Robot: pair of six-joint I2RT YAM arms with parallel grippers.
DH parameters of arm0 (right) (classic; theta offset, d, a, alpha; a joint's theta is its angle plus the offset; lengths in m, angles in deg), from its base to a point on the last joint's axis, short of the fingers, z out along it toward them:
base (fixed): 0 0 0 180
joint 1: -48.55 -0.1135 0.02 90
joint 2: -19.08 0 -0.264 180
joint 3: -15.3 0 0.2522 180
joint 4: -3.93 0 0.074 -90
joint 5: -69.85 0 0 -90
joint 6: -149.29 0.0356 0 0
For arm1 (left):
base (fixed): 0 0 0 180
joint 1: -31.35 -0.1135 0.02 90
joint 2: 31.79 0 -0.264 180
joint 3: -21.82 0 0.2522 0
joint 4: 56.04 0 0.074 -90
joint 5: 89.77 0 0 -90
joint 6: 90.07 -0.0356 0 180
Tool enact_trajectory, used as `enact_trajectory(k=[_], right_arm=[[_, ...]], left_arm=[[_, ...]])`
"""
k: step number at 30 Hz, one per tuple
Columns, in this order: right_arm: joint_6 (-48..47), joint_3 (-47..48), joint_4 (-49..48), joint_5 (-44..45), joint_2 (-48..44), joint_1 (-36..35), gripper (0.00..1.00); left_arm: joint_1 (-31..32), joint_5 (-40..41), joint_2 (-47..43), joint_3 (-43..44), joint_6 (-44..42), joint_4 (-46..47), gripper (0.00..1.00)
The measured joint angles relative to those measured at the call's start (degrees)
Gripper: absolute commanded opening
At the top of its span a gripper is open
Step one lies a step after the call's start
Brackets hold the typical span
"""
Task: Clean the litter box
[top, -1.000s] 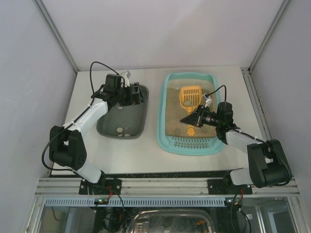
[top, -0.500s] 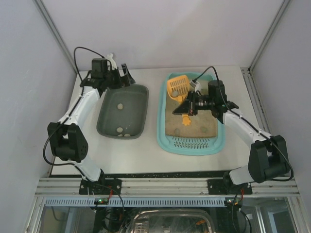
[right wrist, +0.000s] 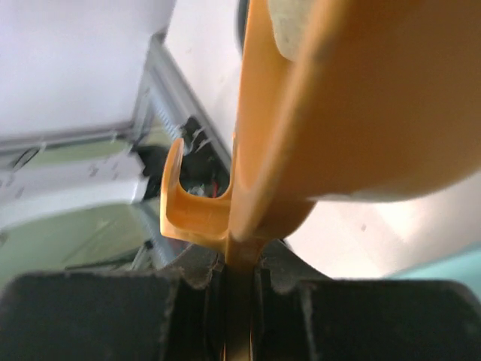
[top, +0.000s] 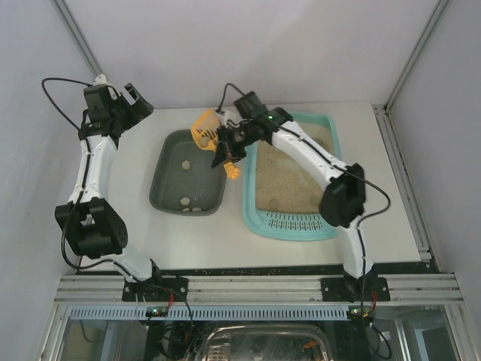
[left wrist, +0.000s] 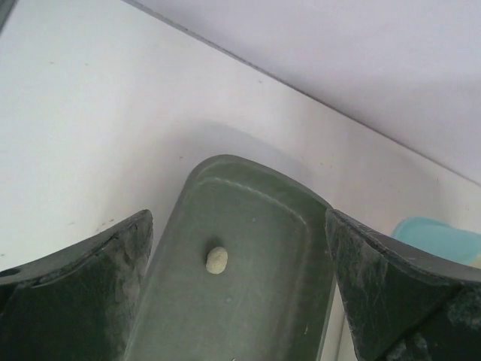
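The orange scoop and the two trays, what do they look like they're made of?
The scoop looks like moulded plastic, smooth and slightly glossy, one even orange with rounded edges. The litter box is probably plastic too: pale turquoise, with a moulded slotted grate. The dark tray is likely plastic as well: dull grey-green, with rounded corners and a matte surface.

Tray (top: 167, 171) L of litter box (top: 297, 223) (apart)

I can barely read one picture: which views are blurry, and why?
Right wrist view: the orange scoop sits close to the lens, soft, filling the frame. Left wrist view: the left hand's fingers blur at the edges, the dark tray is clearer. Top external view: sharp, evenly lit.
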Motion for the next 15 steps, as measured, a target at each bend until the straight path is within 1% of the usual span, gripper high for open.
enact_trajectory(k=[3,4,5,8,12,13,15], right_arm=[[-3.1,17.5,11.3,9.2,11.1,-3.5,0.00],[-3.9,22.3,13.9,12.7,14.1,-4.6,0.00],[-4.4,24.9,15.7,15.8,16.0,-5.6,0.00],[-6.8,26.1,21.2,27.5,17.6,-9.0,0.00],[-11.0,23.6,24.6,45.2,17.6,-15.0,0.00],[-11.8,23.1,25.3,49.1,17.7,-15.3,0.00],[-12.9,22.7,26.2,54.5,17.9,-18.2,0.00]], left_arm=[[-0.9,1.1,-4.0,-2.8,0.3,1.2,1.00],[-1.0,1.4,-5.5,-3.8,0.3,1.7,1.00],[-1.0,1.6,-6.9,-4.6,0.3,2.1,1.00],[-1.4,1.8,-10.5,-7.1,0.3,3.9,1.00],[-2.1,2.1,-13.5,-11.1,0.6,6.0,1.00],[-2.2,2.1,-13.7,-11.9,0.8,6.3,1.00],[-2.3,2.1,-14.0,-13.6,1.0,6.7,1.00]])
